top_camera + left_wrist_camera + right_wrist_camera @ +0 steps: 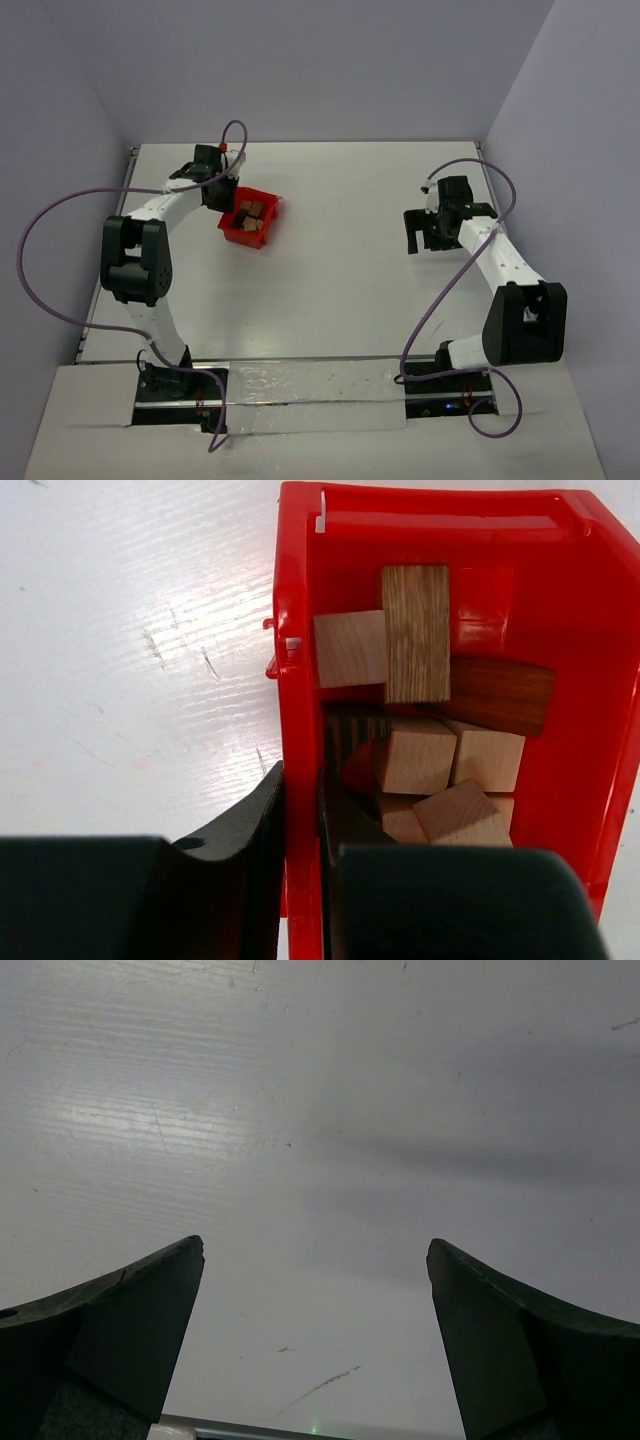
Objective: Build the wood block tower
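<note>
Several wooden blocks [252, 213] lie loose in a red plastic bin [232, 233] at the back left of the table. No stacked tower shows in any view. In the left wrist view I see a brown oblong block [415, 630], a light cube [350, 648], a dark brown piece [500, 692] and more light cubes [415, 760]. My left gripper [303, 780] is shut on the bin's left wall [298, 670], one finger outside and one inside; from above it sits at the bin's back left [224, 196]. My right gripper [315, 1250] is open and empty, over bare table at the right [418, 240].
The white table [340, 270] is walled by grey panels at the back and both sides. Purple cables loop from both arms. A taped strip runs along the near edge between the arm bases.
</note>
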